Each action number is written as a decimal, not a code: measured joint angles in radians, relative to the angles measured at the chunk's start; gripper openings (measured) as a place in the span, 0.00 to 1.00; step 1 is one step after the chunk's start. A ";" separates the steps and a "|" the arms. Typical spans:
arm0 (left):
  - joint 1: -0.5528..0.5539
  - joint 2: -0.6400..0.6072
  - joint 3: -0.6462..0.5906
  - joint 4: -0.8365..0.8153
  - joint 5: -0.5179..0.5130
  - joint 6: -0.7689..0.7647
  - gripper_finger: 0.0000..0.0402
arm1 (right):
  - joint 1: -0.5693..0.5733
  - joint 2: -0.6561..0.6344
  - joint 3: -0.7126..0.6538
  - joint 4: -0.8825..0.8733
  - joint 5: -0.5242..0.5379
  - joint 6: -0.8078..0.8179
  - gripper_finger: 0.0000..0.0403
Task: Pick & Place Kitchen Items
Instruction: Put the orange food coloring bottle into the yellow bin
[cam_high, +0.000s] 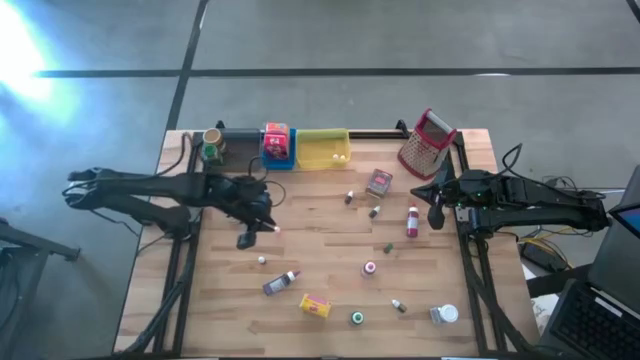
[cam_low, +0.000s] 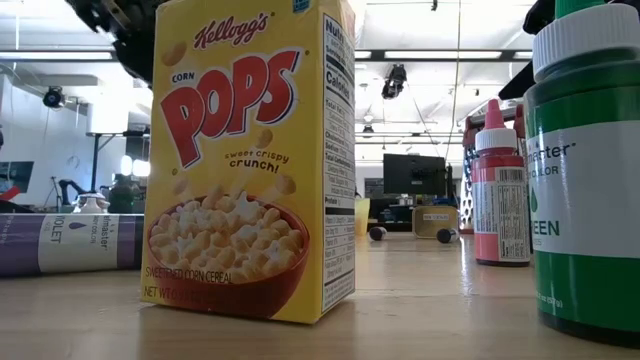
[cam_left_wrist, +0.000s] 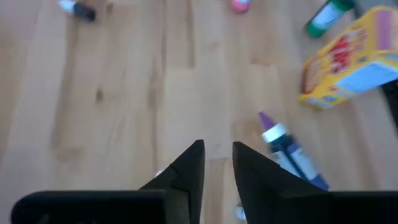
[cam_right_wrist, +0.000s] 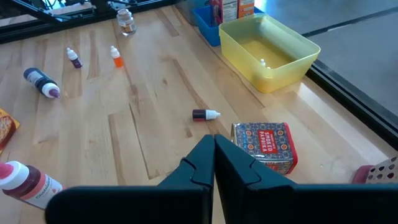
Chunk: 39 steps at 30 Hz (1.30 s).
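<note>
L gripper (cam_high: 262, 228) over table mid-left, jaws narrow, nothing held. Tiny white-capped bottle (cam_high: 262, 260) just past tips, toward purple bottle (cam_high: 281, 283); purple bottle's long axis runs diagonal to fingers. R gripper (cam_high: 436, 213) pinched closed, empty, well apart by grater (cam_high: 427, 143). L nearer.

The pale wooden counter (cam_high: 330, 225) stands on a grey concrete floor (cam_high: 400, 40) crossed by dark seams. Behind it, the room has a white ceiling with strip lights (cam_low: 60, 55), a dark monitor (cam_low: 412, 175) and bright glare at one side.
</note>
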 joint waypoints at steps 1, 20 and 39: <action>0.000 0.023 0.023 -0.029 -0.014 0.003 0.23 | 0.000 0.000 0.000 0.000 0.000 0.000 0.02; 0.000 0.364 0.288 -0.338 -0.072 0.070 0.43 | 0.000 0.001 0.000 0.000 0.000 0.000 0.02; 0.000 0.450 0.259 -0.307 -0.184 0.033 0.45 | 0.001 0.000 0.000 0.000 0.000 0.000 0.02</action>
